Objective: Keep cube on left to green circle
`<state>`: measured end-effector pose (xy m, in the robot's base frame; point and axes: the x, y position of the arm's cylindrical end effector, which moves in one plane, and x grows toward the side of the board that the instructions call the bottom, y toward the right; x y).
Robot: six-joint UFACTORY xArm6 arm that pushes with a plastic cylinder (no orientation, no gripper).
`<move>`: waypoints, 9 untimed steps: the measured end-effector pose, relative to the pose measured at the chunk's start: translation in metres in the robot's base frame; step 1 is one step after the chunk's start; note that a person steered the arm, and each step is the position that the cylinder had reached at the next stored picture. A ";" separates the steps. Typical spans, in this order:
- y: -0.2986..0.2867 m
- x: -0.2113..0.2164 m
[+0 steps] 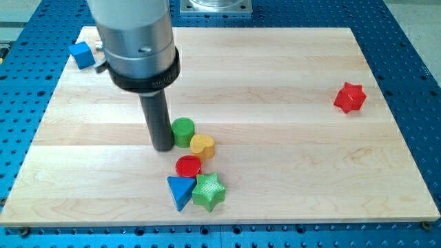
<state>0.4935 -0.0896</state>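
Blue cube [82,54] sits at the board's [275,76] top-left corner in the view, well apart from the green circle [183,131] near the middle. My tip [163,147] stands touching or just beside the circle's left side; I carry no pincer, only this rod. A yellow block [202,146], red cylinder [188,167], blue triangle [180,191] and green star [209,191] cluster below the circle, while a red star [350,97] lies far right.

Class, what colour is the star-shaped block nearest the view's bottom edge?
Green: the green star, shown in the camera view, beside the blue triangle.
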 end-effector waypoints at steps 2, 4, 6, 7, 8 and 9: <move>0.038 -0.021; 0.043 0.000; -0.142 -0.069; -0.214 -0.105; -0.215 -0.139; -0.215 -0.193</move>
<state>0.3009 -0.3048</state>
